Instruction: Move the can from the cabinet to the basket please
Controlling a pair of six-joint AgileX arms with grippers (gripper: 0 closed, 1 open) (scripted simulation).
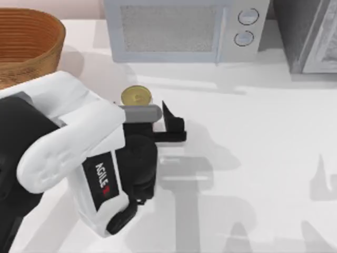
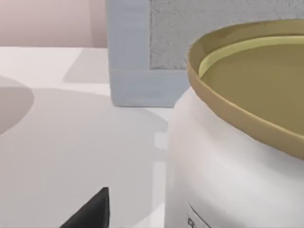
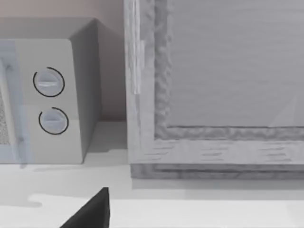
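The can (image 1: pixel 136 97), white with a gold top, stands upright on the table in front of the microwave. It looms close in the left wrist view (image 2: pixel 237 142). My left gripper (image 1: pixel 142 109) is at the can, open. One dark finger (image 1: pixel 171 122) stands a little to the can's right without touching it; the other is hidden under the arm. The wicker basket (image 1: pixel 26 42) sits at the far left corner. The dark grey cabinet (image 1: pixel 305 37) is at the far right, and its framed door panel (image 3: pixel 228 71) faces my right arm's wrist camera, where a dark fingertip (image 3: pixel 90 211) shows.
A light grey two-knob microwave (image 1: pixel 179 29) stands at the back centre between basket and cabinet, and it also appears in the right wrist view (image 3: pixel 42 95). My left arm's white body (image 1: pixel 68 153) covers the table's front left. Arm shadows lie across the right half.
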